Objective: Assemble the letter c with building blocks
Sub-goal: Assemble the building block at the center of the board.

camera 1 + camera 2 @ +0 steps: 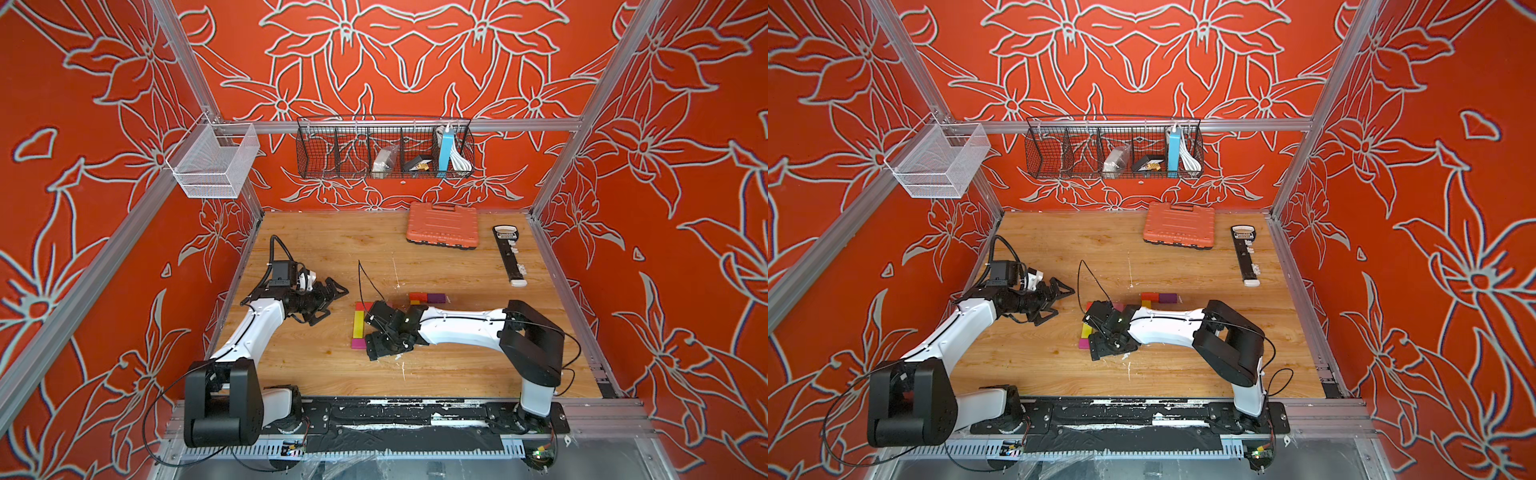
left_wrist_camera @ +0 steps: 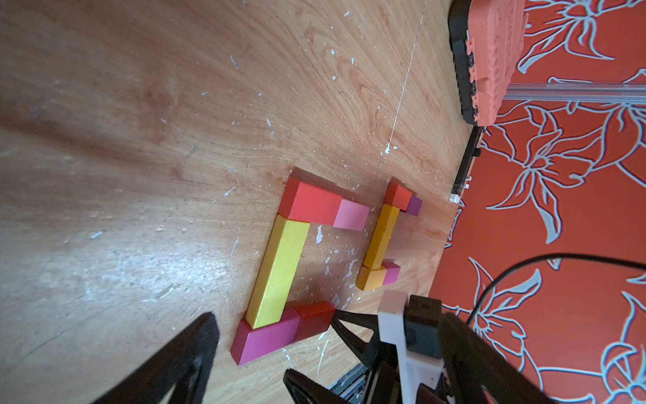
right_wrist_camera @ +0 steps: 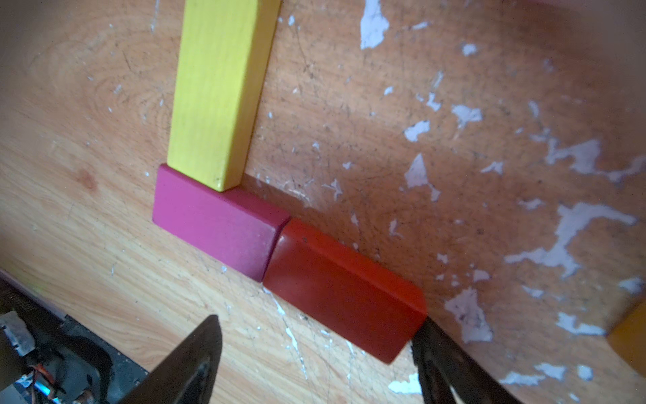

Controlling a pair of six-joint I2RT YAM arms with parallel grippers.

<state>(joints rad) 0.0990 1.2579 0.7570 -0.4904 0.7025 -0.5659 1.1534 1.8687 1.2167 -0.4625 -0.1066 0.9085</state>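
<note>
Closest to the lens in both top views is the left arm (image 1: 224, 403). The left gripper (image 1: 336, 304) hangs with its jaws spread and empty, and the figure lies well apart ahead of its fingertips.

That figure reads as a C. A yellow bar (image 2: 279, 269) forms the spine. A red block (image 2: 311, 206) and a pink block (image 2: 351, 215) make one arm, and a magenta block (image 3: 213, 220) and a dark red block (image 3: 342, 290) make the other. All of them lie flat on the table (image 1: 457, 365).

The right gripper (image 3: 320, 321) is by far the nearer. It is released, gripping nothing, and the dark red block lies just ahead of it. The block's long axis continues the magenta block's line and runs slantwise across the jaw gap. One fingertip (image 3: 433, 335) touches, or all but touches, the block's outer end. The other fingertip (image 3: 206, 335) stands clear of its long side.

The letter looks complete to me, so the next move is probably a withdrawal. It should go straight back from that outer end, because a sideways drag could swing the block off the magenta one.

Spare blocks (image 2: 382, 238) lie behind the right fingertips, beside the wrist.
</note>
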